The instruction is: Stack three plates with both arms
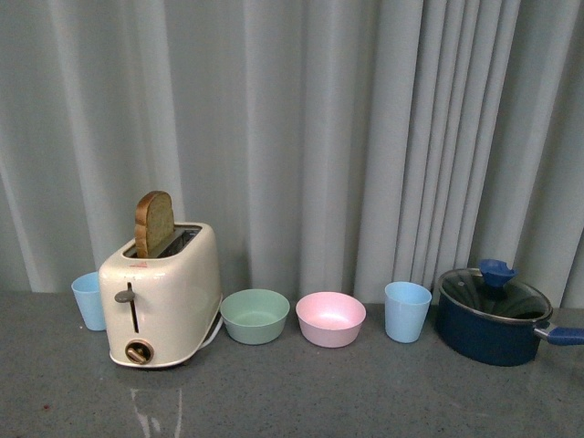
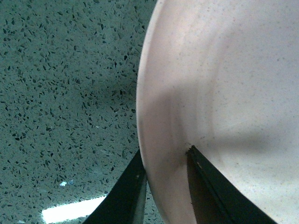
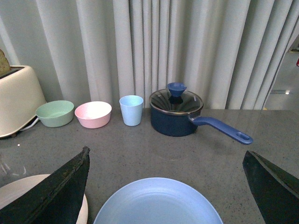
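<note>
In the left wrist view my left gripper (image 2: 166, 151) is shut on the rim of the pink plate (image 2: 224, 84), one black finger (image 2: 128, 191) under it and one on top, above the speckled grey counter (image 2: 60, 93). In the right wrist view my right gripper (image 3: 165, 153) is open and empty. A light blue plate (image 3: 159, 203) lies on the counter below and between its fingers. The edge of a pale plate (image 3: 18, 186) shows beside it, partly hidden by a finger (image 3: 56, 191). Neither plates nor arms show in the front view.
Along the curtain at the back stand a cream toaster (image 1: 164, 297) with a bread slice, a blue cup (image 1: 88, 299), a green bowl (image 1: 255, 315), a pink bowl (image 1: 330, 318), another blue cup (image 1: 407, 310) and a lidded dark blue pot (image 1: 493, 315) with its handle pointing right.
</note>
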`<act>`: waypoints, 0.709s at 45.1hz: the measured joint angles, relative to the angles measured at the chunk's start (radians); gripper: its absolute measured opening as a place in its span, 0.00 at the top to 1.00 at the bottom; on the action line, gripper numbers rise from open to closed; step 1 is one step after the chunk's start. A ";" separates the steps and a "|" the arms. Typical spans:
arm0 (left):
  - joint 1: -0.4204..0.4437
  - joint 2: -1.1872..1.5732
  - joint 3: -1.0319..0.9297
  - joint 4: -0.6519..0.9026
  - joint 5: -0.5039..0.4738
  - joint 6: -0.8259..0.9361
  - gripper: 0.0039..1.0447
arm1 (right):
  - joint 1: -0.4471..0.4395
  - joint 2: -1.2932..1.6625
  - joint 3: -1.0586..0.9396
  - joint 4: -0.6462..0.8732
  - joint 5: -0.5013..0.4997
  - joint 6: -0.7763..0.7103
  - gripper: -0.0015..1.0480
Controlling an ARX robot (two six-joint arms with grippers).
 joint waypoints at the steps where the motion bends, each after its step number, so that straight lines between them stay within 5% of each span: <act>1: 0.000 0.000 0.000 0.002 0.001 0.000 0.80 | 0.000 0.000 0.000 0.000 0.000 0.000 0.07; 10: 0.003 -0.010 0.003 0.007 0.029 -0.027 0.95 | 0.000 0.000 0.000 0.000 0.000 0.000 0.07; 32: 0.068 -0.059 0.066 -0.079 0.058 0.018 0.95 | 0.000 0.000 0.000 0.000 0.000 0.000 0.07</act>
